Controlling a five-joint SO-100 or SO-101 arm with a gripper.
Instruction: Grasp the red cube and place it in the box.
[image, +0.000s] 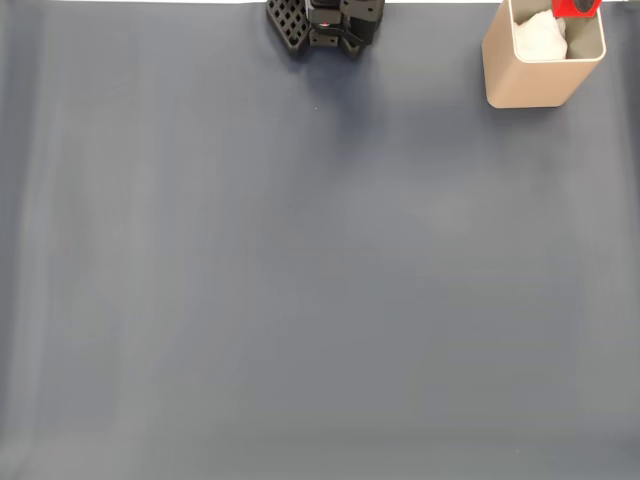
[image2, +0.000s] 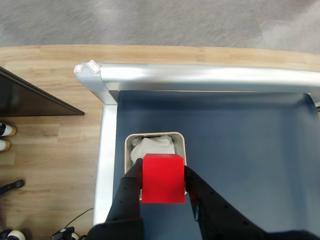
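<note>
In the wrist view my gripper (image2: 162, 172) is shut on the red cube (image2: 162, 178), one black finger on each side of it. The cube hangs above the near rim of the beige box (image2: 129, 145), which has crumpled white paper inside. In the fixed view the box (image: 530, 80) stands at the table's top right corner. A sliver of the red cube (image: 577, 8) shows at the top edge, over the box's opening.
The arm's black base (image: 325, 25) sits at the top centre of the fixed view. The dark blue-grey mat (image: 300, 280) covers the table. In the wrist view a silver table rim (image2: 200, 77) and wooden floor (image2: 50, 135) lie beyond the box.
</note>
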